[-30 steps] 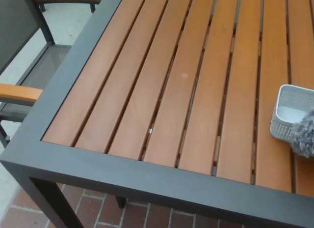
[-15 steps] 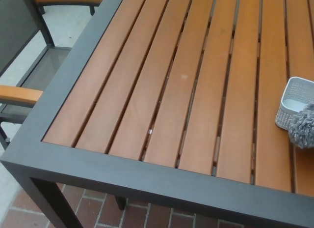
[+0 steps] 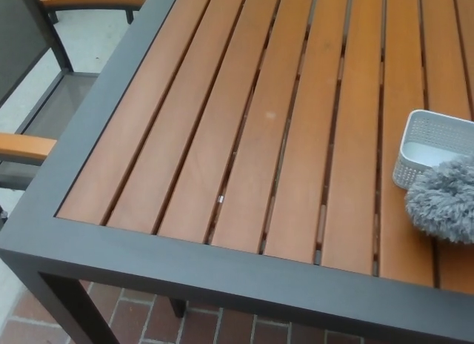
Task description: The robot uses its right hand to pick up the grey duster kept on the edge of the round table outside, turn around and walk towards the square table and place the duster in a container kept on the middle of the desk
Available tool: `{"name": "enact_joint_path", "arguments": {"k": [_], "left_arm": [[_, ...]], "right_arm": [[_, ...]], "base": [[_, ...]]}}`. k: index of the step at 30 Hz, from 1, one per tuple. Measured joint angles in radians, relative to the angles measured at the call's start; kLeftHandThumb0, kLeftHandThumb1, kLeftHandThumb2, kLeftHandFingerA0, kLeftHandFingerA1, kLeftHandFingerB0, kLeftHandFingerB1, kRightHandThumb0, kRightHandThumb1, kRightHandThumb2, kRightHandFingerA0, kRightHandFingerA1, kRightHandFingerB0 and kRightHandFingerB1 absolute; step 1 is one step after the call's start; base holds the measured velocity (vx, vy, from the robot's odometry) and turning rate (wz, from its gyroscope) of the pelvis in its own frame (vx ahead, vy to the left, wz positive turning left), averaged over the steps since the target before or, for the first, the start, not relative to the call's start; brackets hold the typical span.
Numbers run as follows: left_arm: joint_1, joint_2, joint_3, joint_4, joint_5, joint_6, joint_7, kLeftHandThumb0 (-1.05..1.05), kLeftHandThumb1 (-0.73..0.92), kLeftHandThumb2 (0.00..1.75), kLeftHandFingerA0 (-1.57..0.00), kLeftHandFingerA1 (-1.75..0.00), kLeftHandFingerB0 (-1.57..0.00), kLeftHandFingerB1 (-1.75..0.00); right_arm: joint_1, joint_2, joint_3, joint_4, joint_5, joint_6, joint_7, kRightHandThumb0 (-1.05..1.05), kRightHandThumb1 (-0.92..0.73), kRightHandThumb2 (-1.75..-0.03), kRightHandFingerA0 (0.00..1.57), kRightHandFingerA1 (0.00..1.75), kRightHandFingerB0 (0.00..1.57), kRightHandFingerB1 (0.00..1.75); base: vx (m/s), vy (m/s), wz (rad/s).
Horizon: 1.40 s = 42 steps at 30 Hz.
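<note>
Dark metal frames the near edge of the square table (image 3: 222, 266), and beyond that rim the orange-brown slats run away from us, bare across most of the top. We take the container (image 3: 432, 149) as our landmark: a small white perforated basket standing upright on the slats toward the right of the view, its mouth open and nothing visible inside.

Just in front of the container, on its nearer right side, the grey duster (image 3: 443, 201) shows as a fluffy head reaching in from the right edge of the picture. It overlaps the container's near rim in the view, but we cannot tell whether it touches it or hangs above it, nor whether it rests on the slats. Neither of our hands shows, so we cannot say how the right hand's fingers stand.

We judge the step in hand to be the placing. To do it well, we needed to bring the fluffy head up and over the container's near wall, centre it above the opening, then lower it inside before letting go. The basket looks light, so a sideways brush could shove or tip it; coming down from above is safer.

Far to the left of the container, past the table's edge, a chair (image 3: 29, 99) with wooden armrests stands clear of the work.
</note>
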Motion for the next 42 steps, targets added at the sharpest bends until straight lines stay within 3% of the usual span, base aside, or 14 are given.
{"name": "enact_joint_path", "arguments": {"k": [4,5,6,11,12,14,16,17,20,22,26,40,41,42], "left_arm": [[0.001,0.000,0.000,-0.001,0.000,0.000,-0.003,-0.48,0.25,0.71,-1.04,-0.84,-0.77,-0.81],[0.001,0.000,0.000,0.000,0.000,0.000,-0.003,-0.53,0.22,0.88,-0.94,-0.89,-0.74,-0.83],[0.001,0.000,0.000,0.001,0.000,0.000,-0.003,-0.54,0.21,0.87,-0.96,-0.89,-0.74,-0.84],[-0.001,-0.003,0.000,0.014,0.000,0.000,-0.002,-0.54,0.21,0.87,-0.96,-0.89,-0.74,-0.84],[-0.001,-0.003,0.000,0.017,0.000,0.000,-0.002,-0.56,0.16,0.79,-1.07,-0.87,-0.90,-0.83],[-0.002,-0.003,-0.001,0.021,0.000,0.000,-0.002,-0.53,0.23,0.68,-1.11,-0.77,-0.94,-0.76],[-0.002,-0.003,-0.003,0.022,0.001,0.000,0.000,-0.53,0.23,0.68,-1.11,-0.77,-0.94,-0.76],[-0.002,-0.003,-0.005,0.023,0.001,0.000,0.000,-0.53,0.23,0.69,-1.11,-0.77,-0.92,-0.76],[-0.002,-0.003,-0.010,0.035,0.001,0.000,0.001,-0.53,0.23,0.69,-1.11,-0.77,-0.92,-0.76],[-0.003,-0.003,-0.012,0.039,0.001,0.000,0.001,-0.54,0.30,0.64,-1.12,-0.73,-1.01,-0.70],[-0.012,-0.003,-0.014,0.048,0.001,-0.001,0.002,-0.56,0.28,0.67,-1.13,-0.75,-1.01,-0.72],[-0.024,-0.005,-0.026,0.057,0.001,-0.005,0.010,-0.56,0.26,0.72,-1.13,-0.79,-0.99,-0.77],[-0.023,-0.005,-0.026,0.055,0.001,-0.005,0.010,-0.56,0.18,0.84,-1.03,-0.92,-0.87,-0.85],[-0.022,-0.005,-0.026,0.053,0.001,-0.005,0.010,-0.56,0.18,0.84,-1.03,-0.92,-0.87,-0.85]], "right_arm": [[0.013,-0.038,-0.026,-0.110,0.030,-0.051,0.047,-0.92,-0.52,-0.90,0.00,0.12,0.00,0.00],[0.015,-0.047,-0.037,-0.133,0.044,-0.063,0.066,-0.91,-0.52,-0.90,0.00,0.13,0.00,0.00],[0.016,-0.051,-0.043,-0.143,0.050,-0.068,0.075,-0.91,-0.49,-0.56,0.00,0.00,0.00,0.00],[0.017,-0.066,-0.083,-0.209,0.097,-0.101,0.164,-0.91,-0.49,-0.56,0.00,0.00,0.00,0.00],[0.017,-0.070,-0.092,-0.220,0.108,-0.107,0.183,-0.87,-0.50,-0.90,0.00,0.11,0.00,0.00],[0.017,-0.083,-0.111,-0.239,0.131,-0.121,0.222,-0.88,-0.49,-0.90,0.00,0.12,0.00,0.00],[0.019,-0.103,-0.129,-0.255,0.148,-0.134,0.249,-0.88,-0.49,-0.90,0.00,0.12,0.00,0.00],[0.019,-0.120,-0.143,-0.264,0.159,-0.143,0.265,-0.91,-0.36,-0.78,0.00,0.00,0.00,0.01],[0.019,-0.172,-0.178,-0.281,0.189,-0.170,0.314,-0.91,-0.36,-0.78,0.00,0.00,0.00,0.01],[0.019,-0.187,-0.190,-0.284,0.202,-0.181,0.335,-1.05,-0.52,-0.57,0.00,0.00,0.00,0.00],[0.014,-0.218,-0.233,-0.281,0.244,-0.209,0.396,-1.03,-0.48,-0.60,0.00,0.00,0.00,0.02],[-0.059,-0.231,-0.355,-0.248,0.416,-0.233,0.620,-1.05,-0.62,-0.59,0.00,0.00,0.00,0.00],[-0.064,-0.237,-0.367,-0.249,0.429,-0.234,0.632,-1.02,-0.51,-0.88,0.00,0.00,0.00,0.00],[-0.068,-0.245,-0.382,-0.250,0.444,-0.235,0.645,-1.02,-0.51,-0.88,0.00,0.00,0.00,0.00]], "base": [[0.00,0.000,0.00],[0.00,0.000,0.00],[0.00,0.000,0.00],[0.00,0.000,0.00],[0.00,0.000,0.00],[0.00,0.000,0.00],[0.00,0.000,0.00],[0.00,0.000,0.00],[0.00,0.000,0.00],[0.00,0.000,0.00],[0.00,0.000,0.00],[0.00,0.000,0.00],[0.00,0.000,0.00],[0.00,0.000,0.00]]}}
